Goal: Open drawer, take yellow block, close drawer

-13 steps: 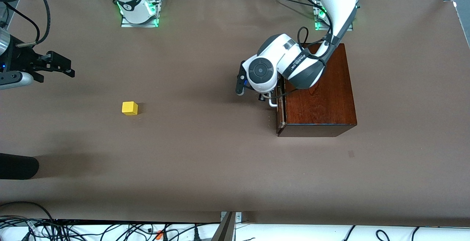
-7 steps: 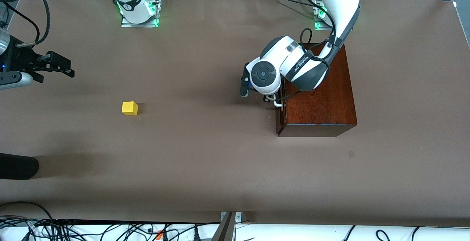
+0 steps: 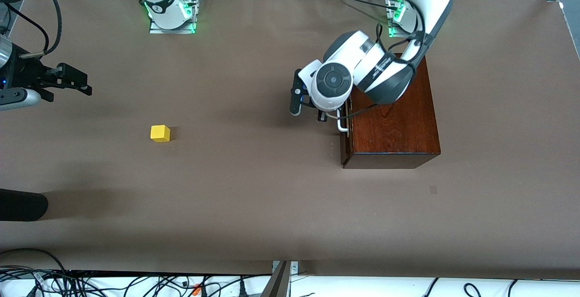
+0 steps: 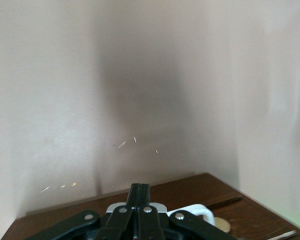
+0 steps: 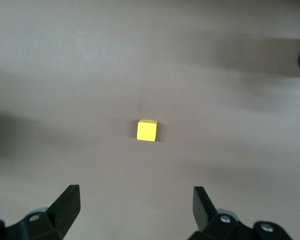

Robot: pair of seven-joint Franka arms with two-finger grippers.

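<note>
1. Counter (image 3: pixel 253 197): I see a brown surface that carries everything on it; both arm bases stand along its edge farthest from the front camera.
2. Box (image 3: pixel 398 129): a glossy mahogany-coloured case, standing toward the left arm's end of the counter, with the left arm's wrist over its top.
3. Drawer (image 3: pixel 346 138): its dark reddish-brown front sits flush against the box, so I read it as closed. Its white handle (image 3: pixel 340 125) juts from the front toward the right arm's end of the counter; in the left wrist view the handle (image 4: pixel 192 212) shows just beside the fingertips.
4. Left pincer (image 3: pixel 322 117): it is in front of the drawer, close to the handle. In the left wrist view the left pincer (image 4: pixel 139 192) has its two fingers pressed together with nothing between them.
5. Right pincer (image 3: pixel 74 79): I see it over bare counter at the right arm's end, where that arm waits. In the right wrist view the right pincer (image 5: pixel 135 202) has its fingers spread wide apart and holds nothing.
6. Yellow block (image 3: pixel 160 133): it rests alone on the open counter, well apart from the box and nearer the right arm's end; in the right wrist view the yellow block (image 5: pixel 147 130) lies clear of both fingertips.
</note>
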